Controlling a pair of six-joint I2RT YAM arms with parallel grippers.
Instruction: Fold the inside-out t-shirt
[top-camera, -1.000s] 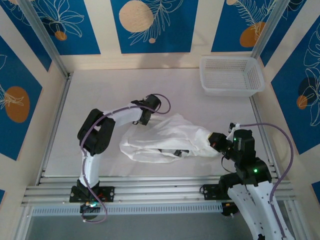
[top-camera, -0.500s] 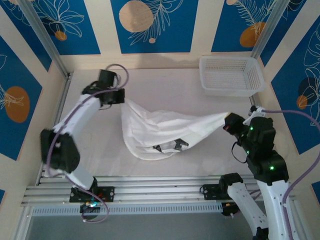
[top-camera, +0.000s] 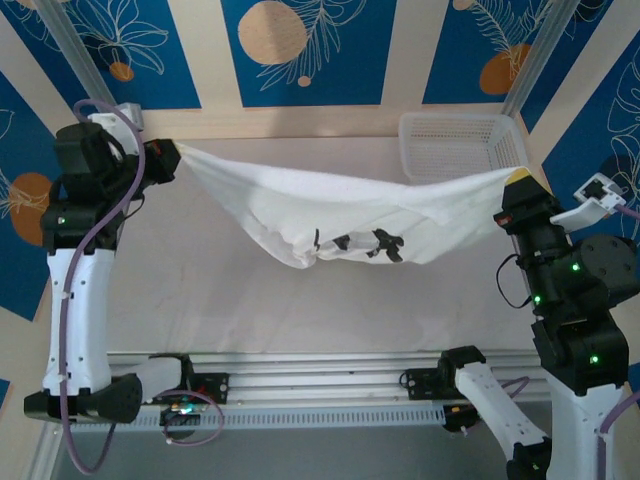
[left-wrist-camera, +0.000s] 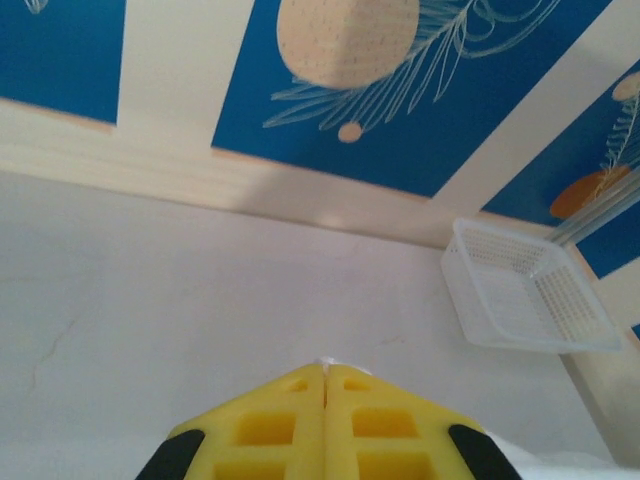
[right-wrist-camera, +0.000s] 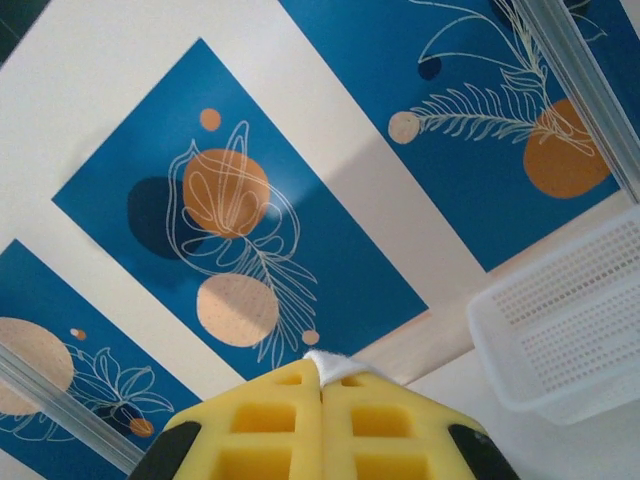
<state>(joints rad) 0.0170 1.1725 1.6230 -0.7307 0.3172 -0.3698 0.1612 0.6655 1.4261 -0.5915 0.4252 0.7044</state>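
Shirt position: the inside-out t-shirt (top-camera: 340, 205), white and wrinkled, hangs in the air over the table (top-camera: 300, 310), stretched between the two arms and sagging in the middle.
Long axis: left to right across the workspace, roughly level; dark marks (top-camera: 358, 243) sit on the low belly of the sag.
Left gripper (top-camera: 172, 160): pinched tight on the shirt's left end; its wrist view shows the yellow pads (left-wrist-camera: 270, 425) pressed together with a sliver of white cloth at the tips.
Right gripper (top-camera: 518, 192): likewise clamped on the right end, with white cloth peeking from its closed pads (right-wrist-camera: 275, 430).
Which arm is nearer: neither; each holds one end, with the fabric spanning inward from both.
Likely need: lower both ends together, keeping the span taut.
Count: one shirt, one white mesh basket (top-camera: 460, 118) at the far right, two grippers.
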